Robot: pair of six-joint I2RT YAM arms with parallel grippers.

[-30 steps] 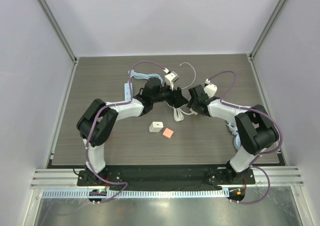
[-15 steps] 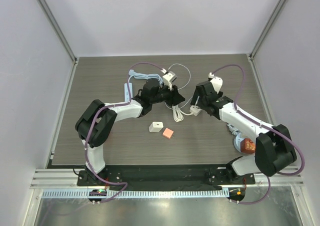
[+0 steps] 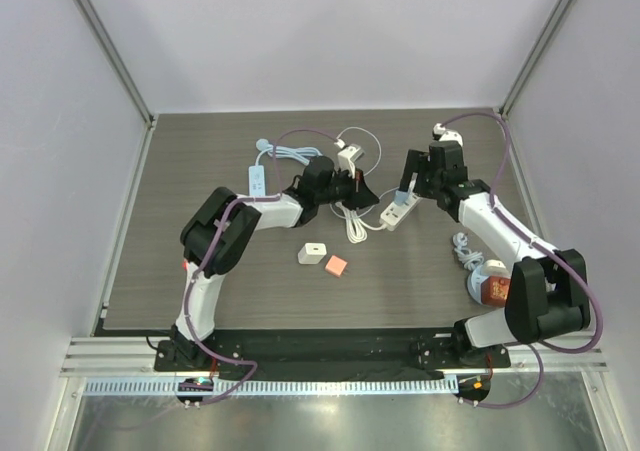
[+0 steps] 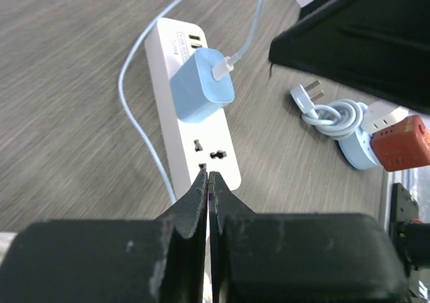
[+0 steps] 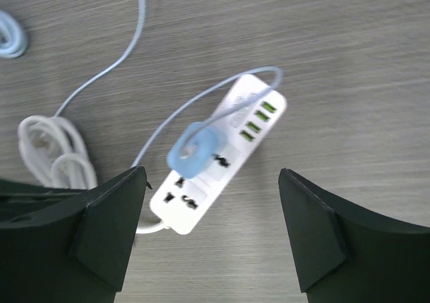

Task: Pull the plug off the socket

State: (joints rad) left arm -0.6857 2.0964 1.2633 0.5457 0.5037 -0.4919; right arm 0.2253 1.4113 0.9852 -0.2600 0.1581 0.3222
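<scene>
The socket is a white power strip (image 4: pixel 176 125) (image 5: pixel 232 132) lying on the dark wood table, a little right of centre (image 3: pixel 392 218). A light blue plug (image 4: pixel 201 88) (image 5: pixel 193 148) (image 3: pixel 404 200) sits in it, with a thin pale blue cable running off it. My left gripper (image 4: pixel 209 179) (image 3: pixel 372 201) is shut on nothing, its tips just over the strip's near end. My right gripper (image 5: pixel 211 174) (image 3: pixel 412 183) hangs above the strip, open wide, with the plug below and between its fingers and touching neither.
A coiled white cable (image 5: pixel 54 152) lies beside the strip. A white adapter (image 3: pixel 345 156), a second white strip (image 3: pixel 256 179), a white cube (image 3: pixel 312 253) and an orange cube (image 3: pixel 335 265) lie around. A blue coiled cable (image 4: pixel 336 115) and a red adapter (image 4: pixel 403 142) sit to the right.
My left gripper has closed and come down a little near the strip's end. My right gripper has opened wider and pulled away toward the back right; the strip has stayed in place.
</scene>
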